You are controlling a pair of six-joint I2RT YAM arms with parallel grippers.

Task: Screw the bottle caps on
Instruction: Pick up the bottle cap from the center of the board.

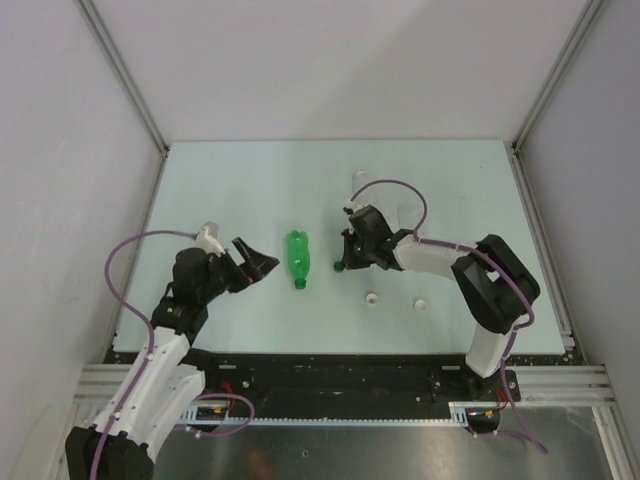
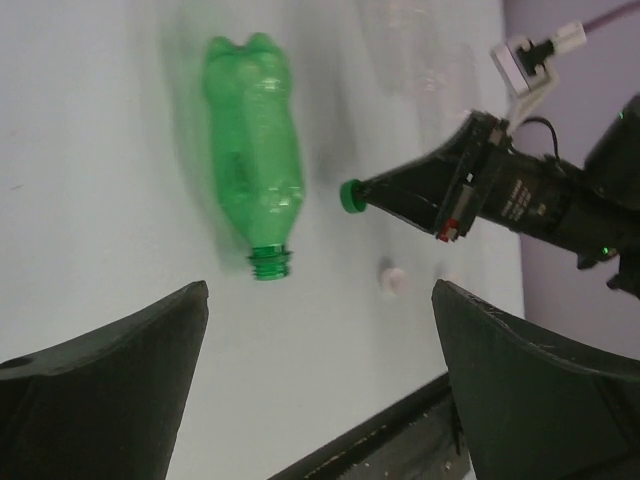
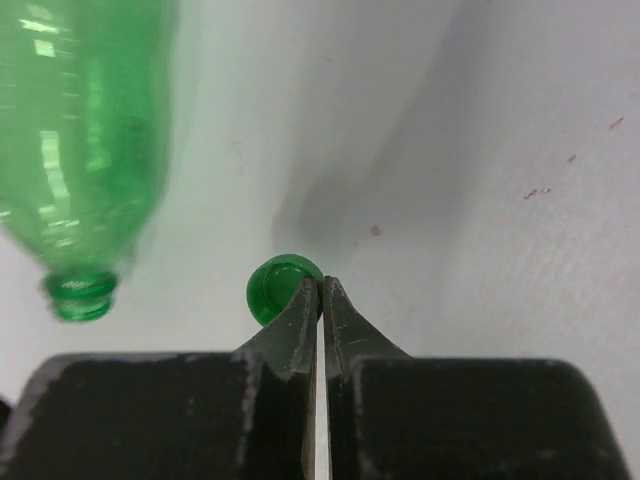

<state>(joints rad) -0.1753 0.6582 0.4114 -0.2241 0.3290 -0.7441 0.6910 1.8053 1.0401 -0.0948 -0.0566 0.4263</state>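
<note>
A translucent green bottle lies uncapped on the table, its open neck toward the near edge. Just right of the neck is the dark green cap. My right gripper is shut on its rim, down at the table. My left gripper hangs open left of the bottle, holding nothing. Two white caps lie loose nearer the front. Two clear bottles lie behind the right arm, faint and partly hidden.
Grey side walls with metal posts close in the table on the left, right and back. A black rail runs along the near edge by the arm bases. Both white caps lie to the right of the green bottle's neck.
</note>
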